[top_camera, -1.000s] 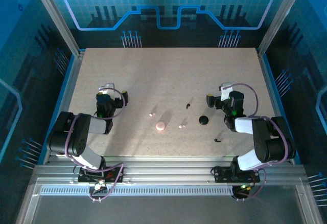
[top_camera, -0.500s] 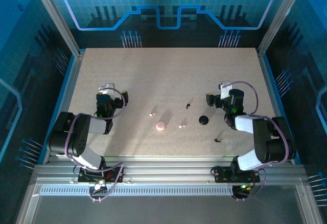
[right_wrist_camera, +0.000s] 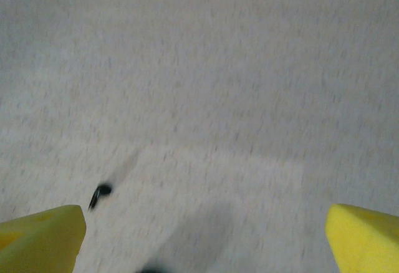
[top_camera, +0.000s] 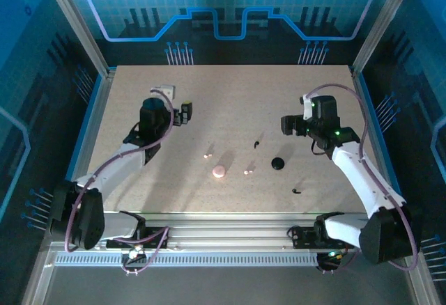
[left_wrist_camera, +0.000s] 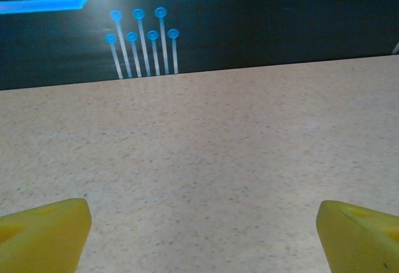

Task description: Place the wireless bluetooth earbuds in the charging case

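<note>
Speckled beige tabletop point(top_camera: 230, 89) holds, toward its near edge, two whitish-pink earbuds point(top_camera: 206, 156) beside a round pink case point(top_camera: 219, 171) and two curved black earbuds point(top_camera: 257, 143) near a round black case point(top_camera: 278, 163); left gripper point(top_camera: 186, 111) and right gripper point(top_camera: 286, 125), jaws wide and empty, should centre over one earbud before closing gently.

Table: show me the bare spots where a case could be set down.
Bare: the far strip of the table beyond the left tool and right tool. Crowded: the middle, where the pink case, black case and scattered earbuds lie.
</note>
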Motion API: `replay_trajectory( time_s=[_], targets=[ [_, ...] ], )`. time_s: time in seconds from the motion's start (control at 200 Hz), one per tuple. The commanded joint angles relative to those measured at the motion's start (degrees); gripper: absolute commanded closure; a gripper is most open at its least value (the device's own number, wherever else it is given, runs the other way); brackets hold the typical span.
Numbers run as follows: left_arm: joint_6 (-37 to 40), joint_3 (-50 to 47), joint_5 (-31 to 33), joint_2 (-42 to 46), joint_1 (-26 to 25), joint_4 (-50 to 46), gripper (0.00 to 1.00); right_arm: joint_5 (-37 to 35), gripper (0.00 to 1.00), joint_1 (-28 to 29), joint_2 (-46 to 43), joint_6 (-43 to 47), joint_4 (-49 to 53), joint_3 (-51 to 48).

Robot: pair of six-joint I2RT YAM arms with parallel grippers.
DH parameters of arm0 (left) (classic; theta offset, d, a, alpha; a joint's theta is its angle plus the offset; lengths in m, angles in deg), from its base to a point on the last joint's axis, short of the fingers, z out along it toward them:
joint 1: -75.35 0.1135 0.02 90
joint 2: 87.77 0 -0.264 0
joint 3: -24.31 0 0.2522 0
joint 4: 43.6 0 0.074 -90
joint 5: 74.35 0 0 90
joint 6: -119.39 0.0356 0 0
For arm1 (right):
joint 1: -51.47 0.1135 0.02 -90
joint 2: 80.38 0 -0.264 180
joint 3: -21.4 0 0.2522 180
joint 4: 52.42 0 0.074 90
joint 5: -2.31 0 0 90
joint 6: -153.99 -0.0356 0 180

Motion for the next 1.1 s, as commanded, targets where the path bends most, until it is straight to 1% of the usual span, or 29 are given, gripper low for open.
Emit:
replay_trajectory(
  time_s=[0.0, 0.04, 0.075, 0.135, 0.21, 0.265, 0.41, 0.5, 0.525, 0.565, 0.64, 0.675, 0.755, 0.93, 1.096],
  targets=[
    [-4.9, 6.7, 0.5, -2.7, -3.2, -21.7, 0.07, -0.5, 0.0, 1.2, 0.1, -7.1, 23.0, 1.5],
    [-7.5, 8.9, -0.5, -3.8, -3.9, -25.7, 0.07, 0.2, 0.0, 1.3, 0.3, -9.0, 26.0, 1.9],
    [-10.6, 10.8, -1.5, -4.8, -4.1, -29.6, 0.07, 1.7, 0.03, 1.4, 0.6, -10.0, 27.7, 2.1],
    [-16.7, 14.8, -1.8, -6.9, -4.2, -36.9, 0.11, 4.8, 0.07, 1.5, 1.5, -12.8, 30.0, 2.9],
    [-18.9, 16.8, -4.2, -8.3, -4.3, -40.3, 0.14, 8.3, 0.13, 2.0, 3.1, -15.8, 30.8, 3.2],
    [-20.0, 16.6, -5.0, -8.4, -4.3, -40.4, 0.15, 8.9, 0.17, 2.7, 4.6, -18.0, 31.1, 3.5],
    [-20.9, 15.8, -5.1, -9.1, -4.3, -40.3, 0.15, 7.2, 0.18, 5.9, 8.8, -24.1, 31.1, 4.3],
    [-20.9, 16.3, -5.1, -10.8, -4.3, -41.5, 0.15, 7.5, 0.19, 7.6, 12.7, -27.9, 29.9, 5.5],
    [-20.9, 16.4, -5.2, -11.3, -4.3, -41.7, 0.15, 7.6, 0.19, 7.8, 13.6, -28.6, 29.7, 5.9],
    [-20.9, 16.6, -5.6, -12.1, -4.3, -41.9, 0.16, 7.9, 0.23, 8.1, 15.6, -29.9, 29.1, 6.6],
    [-20.9, 16.5, -6.6, -13.2, -4.3, -41.5, 0.18, 8.4, 0.24, 8.1, 19.3, -32.8, 28.4, 8.0],
    [-20.9, 16.7, -7.0, -13.7, -4.3, -41.3, 0.18, 8.7, 0.26, 8.2, 20.6, -33.6, 27.9, 8.5],
    [-20.7, 16.8, -7.8, -14.6, -4.3, -40.8, 0.18, 8.2, 0.26, 8.3, 23.5, -36.3, 27.4, 9.7],
    [-19.0, 17.5, -8.3, -15.7, -3.8, -40.7, 0.18, 8.0, 0.27, 8.5, 29.5, -38.8, 27.7, 12.6],
    [-18.3, 16.9, -10.6, -16.2, -2.4, -39.7, 0.19, 7.6, 0.26, 8.6, 31.9, -40.4, 27.6, 13.8]
  ],
)
